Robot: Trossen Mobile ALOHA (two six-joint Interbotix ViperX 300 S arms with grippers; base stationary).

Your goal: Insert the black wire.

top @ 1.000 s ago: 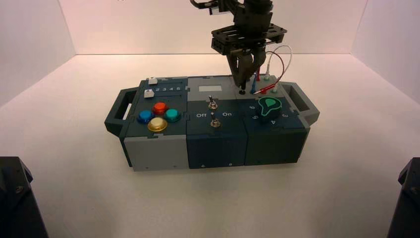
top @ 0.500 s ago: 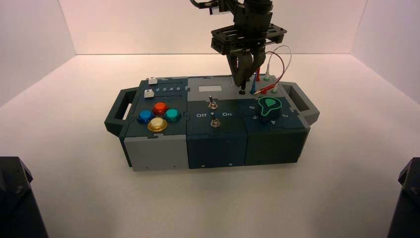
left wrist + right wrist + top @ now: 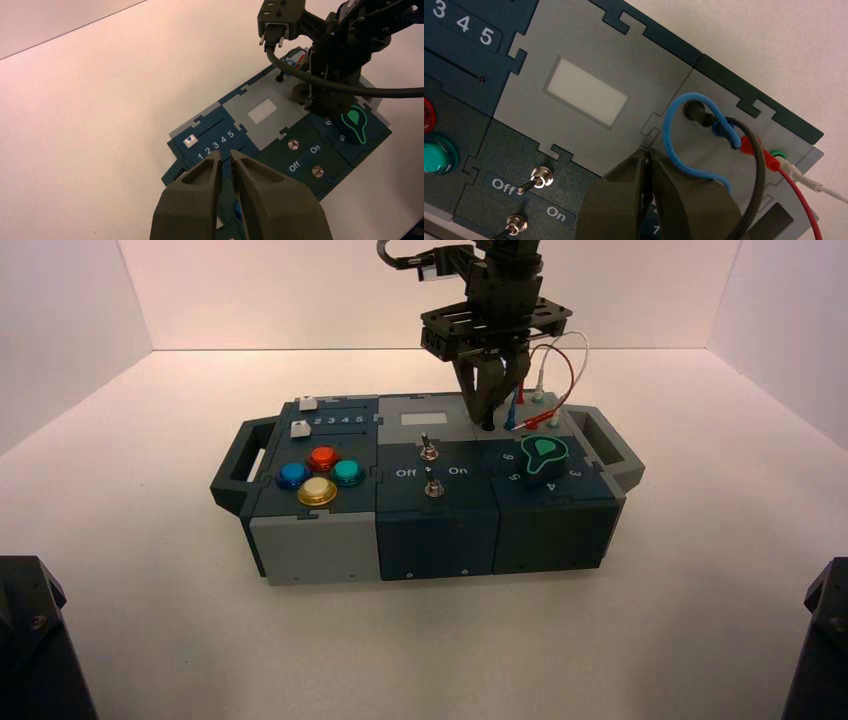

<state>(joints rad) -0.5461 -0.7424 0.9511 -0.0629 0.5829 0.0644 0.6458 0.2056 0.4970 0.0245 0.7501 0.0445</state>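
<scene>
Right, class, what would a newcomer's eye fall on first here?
Probably the dark right hand, over the grey panel at the box's far edge, right of centre. Then the bright dome buttons clustered on the box's left side. Looping red wire and white wire also stand out at the far right.

Left of the right hand, a blank white window is set in the box's grey top. Farther left sit two white sliders and four round buttons: red, blue, teal and yellow. On the near side of the hand, two metal toggle switches stand by "Off" and "On". Nearer and to its right is a green-outlined knob; also right, blue, red and white wires.
</scene>
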